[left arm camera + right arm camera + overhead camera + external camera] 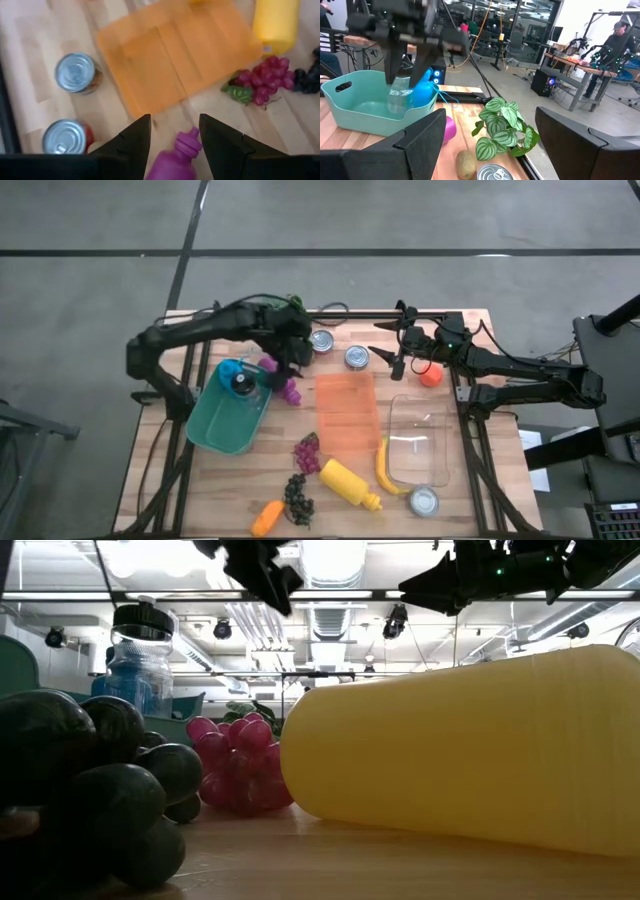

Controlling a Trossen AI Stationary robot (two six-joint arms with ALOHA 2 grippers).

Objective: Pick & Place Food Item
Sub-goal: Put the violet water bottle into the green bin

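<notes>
My left gripper (289,363) is open and empty above the table, beside the teal bin's (210,430) far right corner. A purple bottle (179,152) lies on the table below it and shows between the fingers in the left wrist view, apart from them. My right gripper (393,360) is open and empty, raised near the far edge beside a can (357,358). Food items lie on the table: red grapes (307,452), dark grapes (297,494), a banana (384,469), a carrot (266,518), a yellow mustard bottle (350,483) and an orange fruit (431,376).
A blue bottle (240,378) stands in the teal bin. An orange board (347,412) lies at mid-table, with a clear container (420,440) to its right. Cans stand at the far edge (321,340) and the near edge (424,501). A leafy sprig (502,125) lies at the far edge.
</notes>
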